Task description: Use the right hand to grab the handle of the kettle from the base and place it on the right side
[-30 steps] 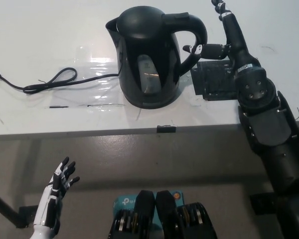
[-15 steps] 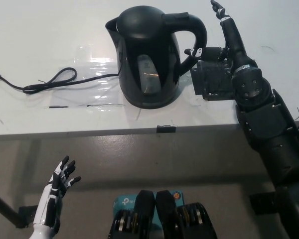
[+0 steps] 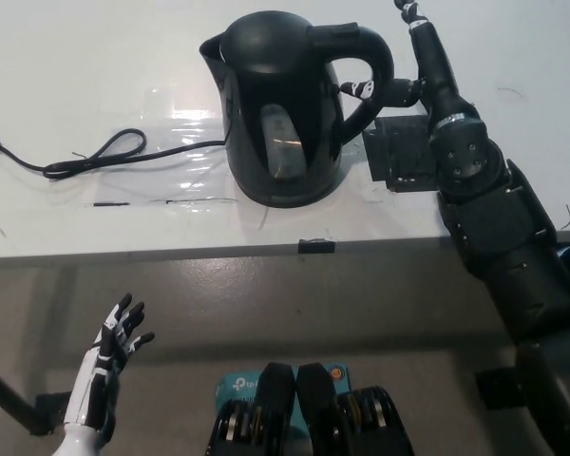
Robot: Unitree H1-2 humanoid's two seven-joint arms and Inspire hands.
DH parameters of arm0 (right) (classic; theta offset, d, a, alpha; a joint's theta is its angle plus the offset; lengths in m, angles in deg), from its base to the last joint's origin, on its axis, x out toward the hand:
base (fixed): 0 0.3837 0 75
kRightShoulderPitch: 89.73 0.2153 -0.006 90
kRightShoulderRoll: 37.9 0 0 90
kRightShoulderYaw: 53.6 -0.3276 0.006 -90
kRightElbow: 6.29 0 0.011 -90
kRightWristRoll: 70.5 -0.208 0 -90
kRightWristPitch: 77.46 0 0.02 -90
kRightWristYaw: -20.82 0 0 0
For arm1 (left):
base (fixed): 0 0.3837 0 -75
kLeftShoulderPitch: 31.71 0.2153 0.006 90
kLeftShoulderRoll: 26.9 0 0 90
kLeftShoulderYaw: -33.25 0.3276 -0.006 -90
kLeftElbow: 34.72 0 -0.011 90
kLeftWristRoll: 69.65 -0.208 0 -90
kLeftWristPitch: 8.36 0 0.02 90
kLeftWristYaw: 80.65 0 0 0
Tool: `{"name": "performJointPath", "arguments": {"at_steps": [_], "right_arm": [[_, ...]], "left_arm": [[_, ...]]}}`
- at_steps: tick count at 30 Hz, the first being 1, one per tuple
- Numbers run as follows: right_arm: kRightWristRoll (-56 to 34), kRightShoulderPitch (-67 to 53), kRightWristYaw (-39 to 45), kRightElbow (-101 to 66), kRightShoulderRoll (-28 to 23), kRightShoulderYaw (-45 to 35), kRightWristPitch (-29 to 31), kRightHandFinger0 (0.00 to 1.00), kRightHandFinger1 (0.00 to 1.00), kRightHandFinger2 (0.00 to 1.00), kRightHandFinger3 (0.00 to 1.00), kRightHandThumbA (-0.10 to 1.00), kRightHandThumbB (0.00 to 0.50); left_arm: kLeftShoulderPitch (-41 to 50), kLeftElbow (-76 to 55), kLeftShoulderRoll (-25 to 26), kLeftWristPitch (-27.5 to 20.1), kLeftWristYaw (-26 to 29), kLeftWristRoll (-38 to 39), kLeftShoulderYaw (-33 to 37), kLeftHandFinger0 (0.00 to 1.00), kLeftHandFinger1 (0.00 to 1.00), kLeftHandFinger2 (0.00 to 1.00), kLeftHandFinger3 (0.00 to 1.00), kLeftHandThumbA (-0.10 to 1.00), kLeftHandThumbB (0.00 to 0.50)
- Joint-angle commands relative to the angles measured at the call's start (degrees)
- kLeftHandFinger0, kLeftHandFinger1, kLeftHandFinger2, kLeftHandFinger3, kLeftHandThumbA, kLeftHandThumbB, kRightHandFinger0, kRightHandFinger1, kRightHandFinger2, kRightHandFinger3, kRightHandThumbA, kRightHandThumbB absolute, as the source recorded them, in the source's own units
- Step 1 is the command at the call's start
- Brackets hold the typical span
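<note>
One black kettle (image 3: 285,109) stands upright on its base at the table (image 3: 95,76) centre, spout twd picture left, handle (image 3: 366,66) twd picture right. One black power cord (image 3: 85,157) trails left across the tabletop; one dark flat block (image 3: 399,152) lies just right of the kettle, under the arm. Right hand (image 3: 423,76) is by the handle, fingers spread, gripping nothing, one reaching into the handle loop. Left hand (image 3: 104,375) hangs below the table edge, fingers apart, empty.
</note>
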Motion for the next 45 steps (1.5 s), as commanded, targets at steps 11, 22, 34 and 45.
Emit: {"name": "performJointPath", "arguments": {"at_steps": [11,22,34,45], "right_arm": [[6.3,8.0,-16.0,6.2,0.5,4.3,4.9,0.46,0.55,0.71,0.64,-0.06,0.253],[11.0,8.4,-24.4,7.1,0.1,10.5,5.6,0.00,0.44,0.86,0.90,-0.10,0.130],[7.5,8.7,-25.5,6.7,0.7,7.6,9.6,0.00,0.45,0.84,0.87,-0.10,0.149],[5.7,11.2,-29.3,0.9,1.1,0.0,11.1,0.20,0.35,0.61,0.69,-0.10,0.196]], "left_arm": [[-1.2,-0.3,1.0,-2.4,-1.6,1.2,0.0,0.87,1.00,1.00,1.00,1.00,0.500],[-1.4,-0.9,1.0,-1.4,-1.6,1.2,0.1,0.86,1.00,1.00,1.00,1.00,0.500],[-1.5,-0.7,1.0,-1.4,-1.6,1.5,-0.1,0.85,1.00,1.00,1.00,1.00,0.500],[-1.5,-0.6,0.8,-1.7,-1.5,1.1,-0.3,0.85,1.00,1.00,1.00,1.00,0.500]]}}
